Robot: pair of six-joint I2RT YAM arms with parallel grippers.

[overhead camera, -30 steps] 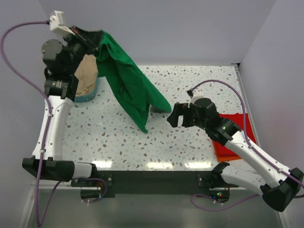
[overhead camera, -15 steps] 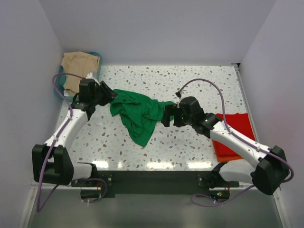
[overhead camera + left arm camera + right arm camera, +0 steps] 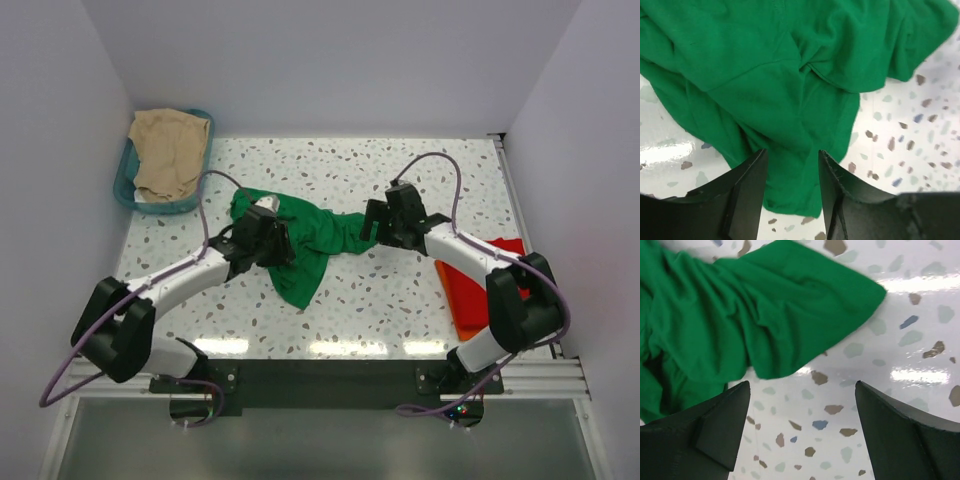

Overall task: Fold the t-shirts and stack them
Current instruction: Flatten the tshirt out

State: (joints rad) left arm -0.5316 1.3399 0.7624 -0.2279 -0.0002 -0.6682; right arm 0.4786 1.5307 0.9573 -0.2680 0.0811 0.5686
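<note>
The bright green t-shirt (image 3: pixel 310 240) lies crumpled in a heap at the middle of the table. My left gripper (image 3: pixel 278 243) hovers over its left part, open; in the left wrist view green cloth (image 3: pixel 780 80) shows below and between the spread fingers (image 3: pixel 752 185), but they do not pinch it. My right gripper (image 3: pixel 369 226) stands open at the shirt's right edge. In the right wrist view its jaws (image 3: pixel 802 390) frame bare table, with a green flap (image 3: pixel 790 305) just ahead. The red-orange t-shirt (image 3: pixel 463 300) lies flat at the right, partly under the right arm.
A teal basket (image 3: pixel 124 186) holding beige cloth (image 3: pixel 170 150) stands at the back left corner. White walls close the table on the left, back and right. Speckled tabletop (image 3: pixel 400 290) shows in front of the green shirt.
The left gripper held the green shirt high at the back left, then let it drop onto the table, opened and came down over it. The right gripper moved to the shirt's right edge.
</note>
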